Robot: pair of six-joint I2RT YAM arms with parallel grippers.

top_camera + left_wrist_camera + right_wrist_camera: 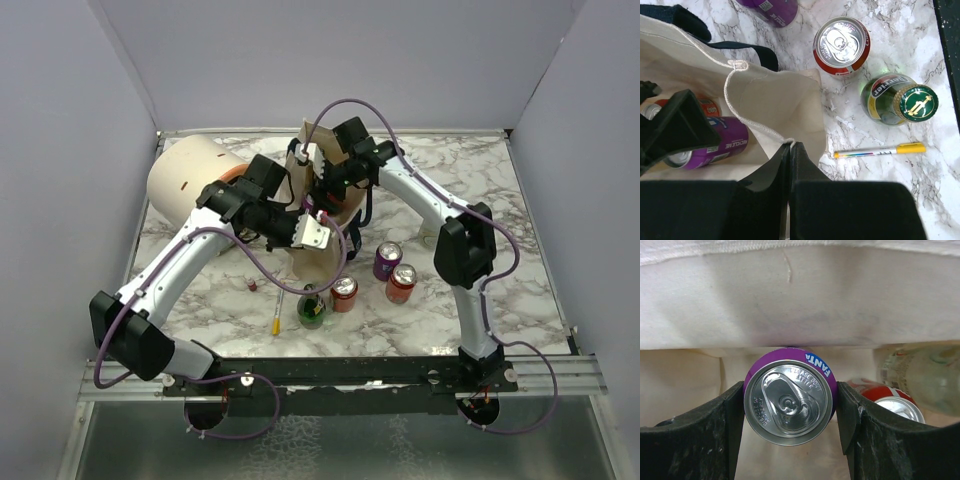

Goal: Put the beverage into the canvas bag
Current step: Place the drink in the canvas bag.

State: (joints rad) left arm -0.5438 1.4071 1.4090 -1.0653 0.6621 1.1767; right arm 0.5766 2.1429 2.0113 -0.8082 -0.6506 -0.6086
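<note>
Inside the canvas bag (775,95), my right claw (790,390) was clamped across the body of a purple can (787,410), one finger on either side, with the lid facing the wrist camera. A red can (892,407) and a clear bottle (925,380) lay beside it. My left claw (790,160) was pinched together on the bag's rim. I judged the can stiff if full, yet thin-walled, smooth and apt to slip, so best taken across its mid-body with a moderate squeeze; the canvas looked soft and likely to sag unless held. Legible were "FANTA" on the can's shoulder, "RECYCLE" along what I took for the same can in the left wrist view, and "Perrier" on the green bottle (900,100) standing on the tabletop (850,125)
</note>
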